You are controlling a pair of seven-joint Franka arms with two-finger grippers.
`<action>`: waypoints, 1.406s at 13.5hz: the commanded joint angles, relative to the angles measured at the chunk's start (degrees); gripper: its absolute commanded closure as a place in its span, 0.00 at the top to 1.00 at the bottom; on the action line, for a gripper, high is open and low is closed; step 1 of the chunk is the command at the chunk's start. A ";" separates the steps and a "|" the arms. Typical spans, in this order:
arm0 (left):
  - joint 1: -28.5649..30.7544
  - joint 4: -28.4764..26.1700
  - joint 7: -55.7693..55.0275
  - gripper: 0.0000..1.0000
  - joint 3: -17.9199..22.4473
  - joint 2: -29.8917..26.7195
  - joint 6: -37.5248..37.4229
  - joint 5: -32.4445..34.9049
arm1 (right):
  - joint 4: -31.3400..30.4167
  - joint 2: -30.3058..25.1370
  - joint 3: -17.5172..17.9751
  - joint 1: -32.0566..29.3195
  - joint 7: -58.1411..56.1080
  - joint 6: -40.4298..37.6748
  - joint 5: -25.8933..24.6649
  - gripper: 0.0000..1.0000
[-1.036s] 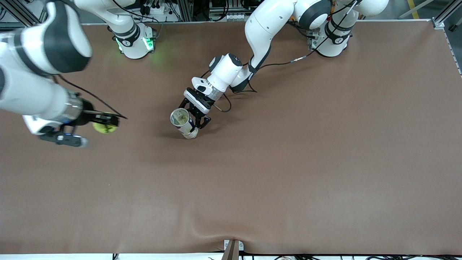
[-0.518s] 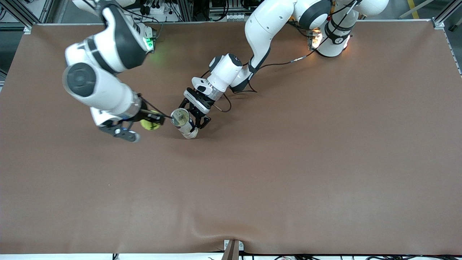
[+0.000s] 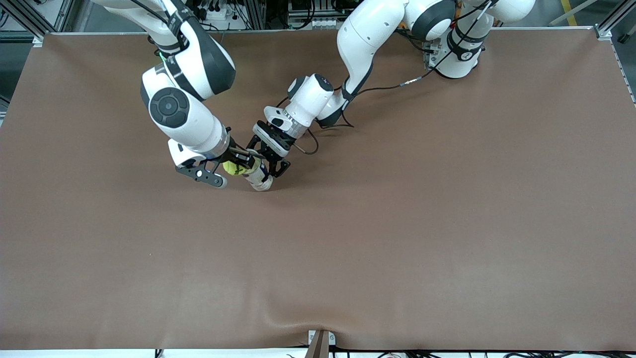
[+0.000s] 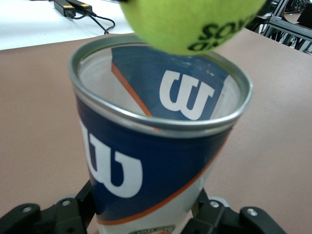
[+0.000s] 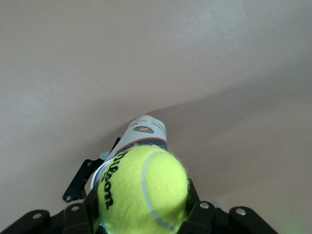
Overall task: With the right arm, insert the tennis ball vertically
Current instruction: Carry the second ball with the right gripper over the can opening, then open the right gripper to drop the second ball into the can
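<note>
Ball over can mouth.
My right gripper (image 3: 237,166) clamps the tennis ball (image 5: 142,191), light, springy felt, held across its middle; my left gripper (image 3: 271,166) clasps the can (image 4: 156,151).

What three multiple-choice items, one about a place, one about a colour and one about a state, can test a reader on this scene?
1. Where is the tennis ball?
A. lying on the table
B. in the right hand, over the can's mouth
C. at the bottom of the can

2. What colour is the main band of the can?
A. dark blue
B. red
C. green

3. How is the can held?
A. lying flat, untouched
B. upside down
C. mouth up, gripped by the left hand

Answers:
1 B: the right wrist view shows the ball between the fingers with the can below it.
2 A: the left wrist view shows a dark blue band with white logos.
3 C: its open rim faces up, with the left hand's fingers at both sides.
</note>
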 commanded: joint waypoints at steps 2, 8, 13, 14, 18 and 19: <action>-0.41 0.91 -0.11 0.77 0.22 0.37 -0.14 -0.69 | -2.67 0.13 2.76 -0.43 3.88 2.90 -0.82 0.02; -0.41 0.91 -0.11 0.77 0.22 0.37 -0.14 -0.69 | -3.29 0.22 3.38 -0.69 4.50 2.90 -0.83 1.00; -0.41 0.91 -0.11 0.77 0.22 0.37 -0.14 -0.69 | -2.85 0.13 3.38 -1.22 4.41 2.20 -0.83 1.00; -0.41 0.91 -0.11 0.77 0.22 0.37 -0.14 -0.69 | -2.59 -0.22 3.29 -1.65 3.98 2.11 -0.83 1.00; -0.41 0.91 -0.11 0.78 0.22 0.37 -0.14 -0.61 | 5.56 -1.10 2.68 -3.67 -0.84 -10.95 -0.83 1.00; -0.41 0.91 -0.11 0.78 0.22 0.37 -0.14 -0.61 | 7.94 -1.45 2.15 -4.29 -2.25 -14.46 -0.74 1.00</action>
